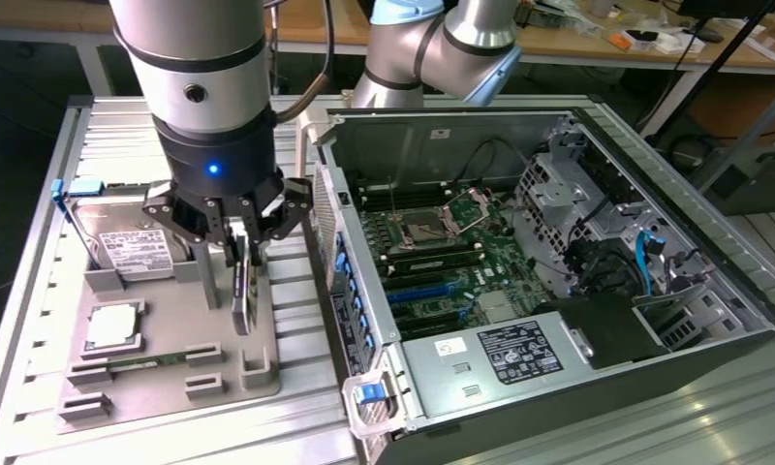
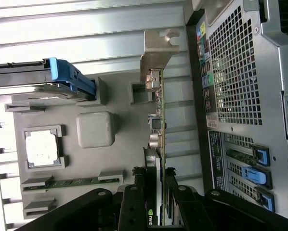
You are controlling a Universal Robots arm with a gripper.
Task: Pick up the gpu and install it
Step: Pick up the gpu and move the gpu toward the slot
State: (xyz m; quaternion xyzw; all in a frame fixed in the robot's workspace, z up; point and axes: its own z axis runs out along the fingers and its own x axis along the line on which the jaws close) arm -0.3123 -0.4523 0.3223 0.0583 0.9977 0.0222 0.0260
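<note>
Your end effector [image 1: 236,260] pinches the slim green-and-black gpu card [image 1: 244,308] with silver bracket. The card stands on edge at the grey moulded tray [image 1: 168,331], just beside the open black computer case [image 1: 581,399].

gpu [image 1: 244,300] upright beside computer case [image 1: 325,262]

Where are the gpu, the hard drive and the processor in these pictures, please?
gpu [image 1: 244,291]: exterior view, on the middle of its dark upright body.
hard drive [image 1: 139,250]: exterior view, on its white label.
processor [image 1: 112,327]: exterior view, on its silver lid.
</note>
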